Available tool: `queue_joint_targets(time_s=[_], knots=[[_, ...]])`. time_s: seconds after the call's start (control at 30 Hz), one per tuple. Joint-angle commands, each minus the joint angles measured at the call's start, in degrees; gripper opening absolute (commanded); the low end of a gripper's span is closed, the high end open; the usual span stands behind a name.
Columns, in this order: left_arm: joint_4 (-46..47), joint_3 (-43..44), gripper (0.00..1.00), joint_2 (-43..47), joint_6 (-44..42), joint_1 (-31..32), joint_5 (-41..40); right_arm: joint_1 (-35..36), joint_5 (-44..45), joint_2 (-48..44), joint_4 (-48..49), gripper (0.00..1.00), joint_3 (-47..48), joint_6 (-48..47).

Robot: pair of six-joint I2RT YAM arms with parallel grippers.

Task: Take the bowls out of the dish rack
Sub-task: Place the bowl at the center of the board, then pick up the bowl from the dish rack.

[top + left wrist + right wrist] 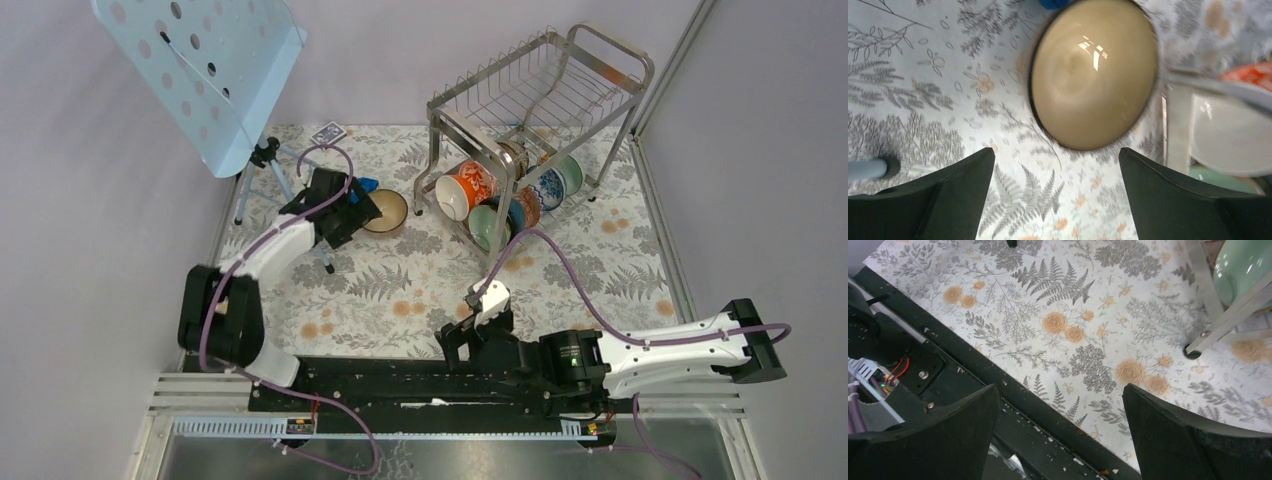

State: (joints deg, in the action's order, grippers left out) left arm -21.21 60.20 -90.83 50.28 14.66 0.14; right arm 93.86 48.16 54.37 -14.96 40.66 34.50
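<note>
Left hand [1055, 167] spread wide, holding nothing, just near the tan-lined bowl [385, 212] on the worktop [400, 290], left of the dish rack [540, 110] holding other bowls [465, 190]. Right hand [1060, 410] wide and empty over the near worktop edge.

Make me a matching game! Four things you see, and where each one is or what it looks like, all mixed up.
Things:
1. brown bowl
2. orange-red bowl
3. music stand
4. right gripper

Places and looks:
A. open, holding nothing, over the near edge of the table
B. lying on its side in the lower tier of the dish rack
C. out of the rack, on the table right in front of the open left gripper
D. pale blue with round holes, at the far left

Pairs: 1-C, 2-B, 3-D, 4-A
</note>
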Motion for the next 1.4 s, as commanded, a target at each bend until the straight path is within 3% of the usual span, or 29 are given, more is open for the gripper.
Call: queue_joint_targets(time_s=[0.0, 0.17, 0.33, 0.53, 0.73, 0.97, 1.13, 1.23, 1.37], knots=[[-0.93, -3.31, 0.99, 13.16, -3.09, 3.75, 0.10, 0.38, 6.94, 1.27, 2.66, 1.00, 4.31, -5.64], [-2.70, -8.78, 0.99, 25.89, -8.00, 11.27, 0.03, -0.19, 11.36, 5.33, -2.41, 1.00, 10.40, -10.30], [1.30, -17.24, 0.99, 36.69, -8.17, 16.29, 1.66, -5.82, 14.62, 7.89, -14.30, 0.97, 16.14, -2.05], [5.65, -23.04, 0.99, 43.57, -7.53, 16.59, 4.69, -11.92, 16.34, -2.39, -20.11, 0.87, 12.80, 6.80], [10.49, -25.03, 0.99, 43.69, -7.02, 16.57, 6.93, -14.15, 21.92, -11.50, -39.13, 0.76, 12.97, 24.26], [20.22, -24.40, 0.98, 37.43, -2.68, 16.52, 10.46, -24.34, 15.62, -10.08, -33.95, 0.71, 11.51, 18.10], [25.68, -23.50, 0.98, 33.65, 0.73, 16.63, 9.80, -42.41, 0.08, -11.66, -18.60, 0.71, 4.46, 8.62], [29.76, -23.43, 0.97, 31.82, 3.62, 16.75, 7.88, -52.39, -7.80, -13.03, -11.71, 0.70, 0.06, 7.83], [38.51, -24.04, 0.95, 28.48, 7.38, 18.45, 3.11, -60.09, -13.30, -13.65, -6.53, 0.70, -4.70, 10.34]])
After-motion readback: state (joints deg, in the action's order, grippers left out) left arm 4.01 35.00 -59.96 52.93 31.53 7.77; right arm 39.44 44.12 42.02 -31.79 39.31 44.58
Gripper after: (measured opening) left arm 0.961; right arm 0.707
